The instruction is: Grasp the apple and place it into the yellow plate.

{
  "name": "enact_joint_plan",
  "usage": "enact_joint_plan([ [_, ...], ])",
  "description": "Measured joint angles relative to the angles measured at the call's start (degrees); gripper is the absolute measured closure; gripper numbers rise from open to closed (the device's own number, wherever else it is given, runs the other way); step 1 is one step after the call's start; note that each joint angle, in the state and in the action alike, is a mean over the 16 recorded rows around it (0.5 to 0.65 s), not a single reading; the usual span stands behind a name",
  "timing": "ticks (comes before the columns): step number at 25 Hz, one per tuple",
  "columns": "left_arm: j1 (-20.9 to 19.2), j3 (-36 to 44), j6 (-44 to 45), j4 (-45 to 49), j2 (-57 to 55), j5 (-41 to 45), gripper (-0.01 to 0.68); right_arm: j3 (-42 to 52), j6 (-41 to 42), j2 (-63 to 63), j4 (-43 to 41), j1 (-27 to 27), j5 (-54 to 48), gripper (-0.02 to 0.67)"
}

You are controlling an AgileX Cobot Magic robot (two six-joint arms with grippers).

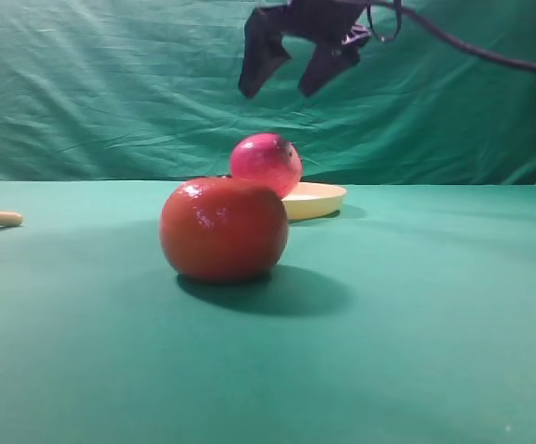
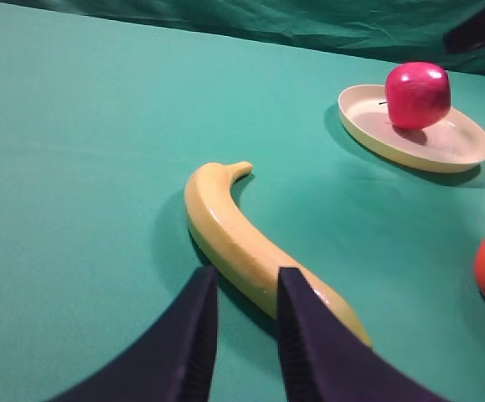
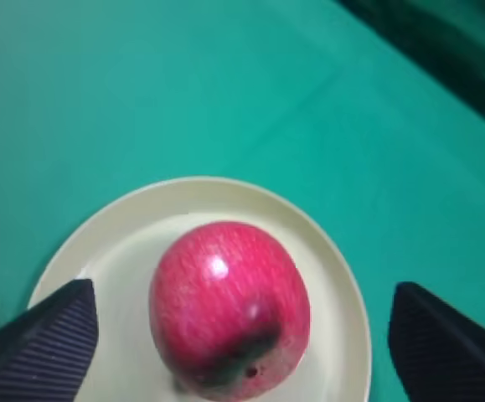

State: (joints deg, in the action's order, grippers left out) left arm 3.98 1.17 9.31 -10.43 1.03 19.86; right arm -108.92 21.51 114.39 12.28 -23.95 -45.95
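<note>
A green cloth covers the bench and hangs as a wrinkled backdrop behind it. Toward the back of the bench sits the yellow plate, shallow and pale, and the apple rests inside it, a glossy crimson-pink fruit with bright white highlights and a dark patch near its stem end. From the left wrist view the apple sits on the plate's floor, closer to the far rim than the near one.

The right end effector hangs in the air above the plate, well clear of the apple. Its two dark fingers are spread apart and hold nothing; in the right wrist view they frame the plate at the lower corners, with the apple untouched between and below them.

The left end effector is low over the bench, its fingers a narrow gap apart and empty, just above a yellow banana lying on the cloth.

Nearer the high camera stands an orange-red, squat tomato-like fruit, on the cloth in front of the plate and partly hiding it.

Judging from this layout, the task looks essentially complete: the apple is in the plate and released. What seems left is only for the right arm to draw away.
</note>
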Motion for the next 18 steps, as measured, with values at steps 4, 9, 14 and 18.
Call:
enact_joint_plan([
  [4, 0.0, 0.0, 0.0, 0.0, 0.0, 0.0, 0.516, -0.1, -5.7, -3.6, -3.6, 0.0, -5.4, 0.567],
  [9, 0.0, 0.0, 0.0, 0.0, 0.0, 0.0, 0.516, -0.1, -11.9, -7.5, -7.2, 0.0, -11.5, 0.643],
  [14, 0.0, 0.0, 0.0, 0.0, 0.0, 0.0, 0.516, 0.5, -16.2, -12.0, -9.3, 0.0, -15.6, 0.649],
  [18, 0.0, 0.0, 0.0, 0.0, 0.0, 0.0, 0.516, 3.2, -17.7, -16.7, -9.9, 0.0, -16.7, 0.649],
])
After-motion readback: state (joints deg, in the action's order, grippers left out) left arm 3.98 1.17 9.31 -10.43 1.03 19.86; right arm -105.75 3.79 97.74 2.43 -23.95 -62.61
